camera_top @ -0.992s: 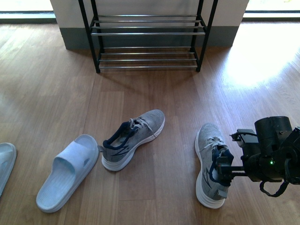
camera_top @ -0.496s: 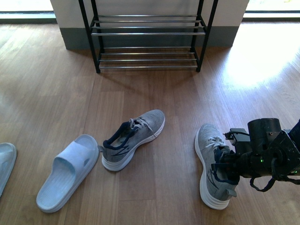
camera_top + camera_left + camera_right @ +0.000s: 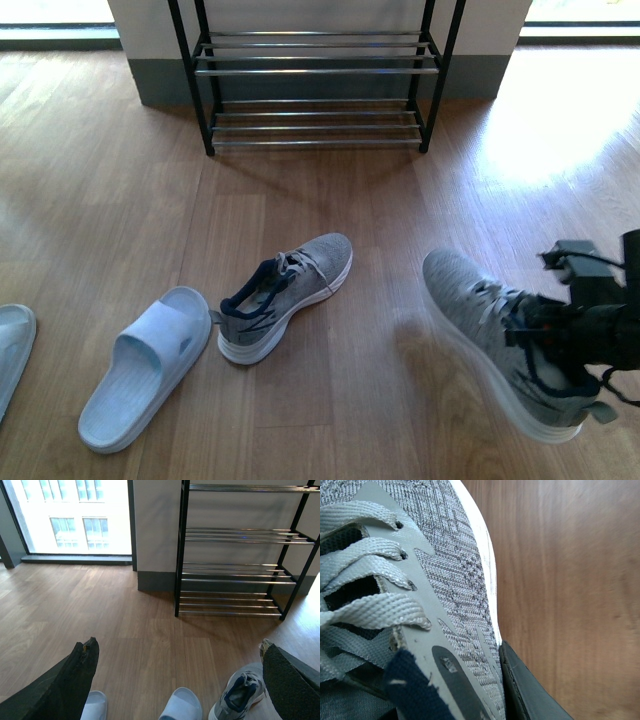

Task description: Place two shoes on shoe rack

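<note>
My right gripper (image 3: 548, 345) is shut on a grey sneaker (image 3: 490, 335) at its dark collar, and the shoe hangs tilted off the floor at the right, toe pointing up-left. In the right wrist view the sneaker (image 3: 420, 580) fills the left half of the picture, with one finger (image 3: 530, 690) pressed against its side. The other grey sneaker (image 3: 285, 295) lies mid-floor, with a pale blue slide (image 3: 145, 365) to its left. The shoe rack (image 3: 315, 75) stands at the far wall, nothing on the rods that show. My left gripper (image 3: 177, 680) is open above the floor, held back from the slides (image 3: 180, 707) and the sneaker (image 3: 240, 695).
A second pale blue slide (image 3: 12, 350) pokes in at the left edge. Bare wooden floor lies between the shoes and the rack (image 3: 240, 570). A bright window (image 3: 75, 515) sits left of the rack, and sun glare marks the floor at the far right.
The right gripper closed on the right-hand sneaker and lifted it off the floor, swinging it rightward and tilting it. The other shoes have not moved.
</note>
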`<action>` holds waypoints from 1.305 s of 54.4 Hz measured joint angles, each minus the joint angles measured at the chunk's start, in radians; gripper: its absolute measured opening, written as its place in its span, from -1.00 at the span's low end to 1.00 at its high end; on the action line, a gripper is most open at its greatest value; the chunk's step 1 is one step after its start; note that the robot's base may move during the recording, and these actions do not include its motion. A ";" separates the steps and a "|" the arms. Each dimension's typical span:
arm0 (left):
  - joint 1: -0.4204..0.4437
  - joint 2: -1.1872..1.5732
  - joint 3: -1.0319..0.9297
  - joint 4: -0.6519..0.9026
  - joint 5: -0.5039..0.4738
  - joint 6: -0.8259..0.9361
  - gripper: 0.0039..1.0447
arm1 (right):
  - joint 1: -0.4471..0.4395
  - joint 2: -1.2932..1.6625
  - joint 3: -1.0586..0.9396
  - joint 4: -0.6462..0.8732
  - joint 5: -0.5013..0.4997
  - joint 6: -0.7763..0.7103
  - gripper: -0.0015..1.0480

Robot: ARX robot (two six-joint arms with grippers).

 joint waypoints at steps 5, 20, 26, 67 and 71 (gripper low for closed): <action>0.000 0.000 0.000 0.000 0.000 0.000 0.83 | -0.035 -0.176 -0.129 0.017 -0.021 -0.011 -0.97; 0.000 0.000 0.000 0.000 0.000 0.000 0.83 | -0.137 -0.806 -0.423 -0.141 -0.119 0.015 -0.97; 0.000 0.000 0.000 0.000 0.000 0.000 0.83 | -0.161 -1.037 -0.442 -0.237 -0.143 0.040 -0.97; 0.000 0.000 0.000 0.000 0.000 0.000 0.83 | -0.164 -1.180 -0.488 -0.240 -0.148 0.047 -0.97; 0.000 0.000 0.000 0.000 -0.001 0.000 0.83 | -0.164 -1.180 -0.488 -0.240 -0.148 0.047 -0.97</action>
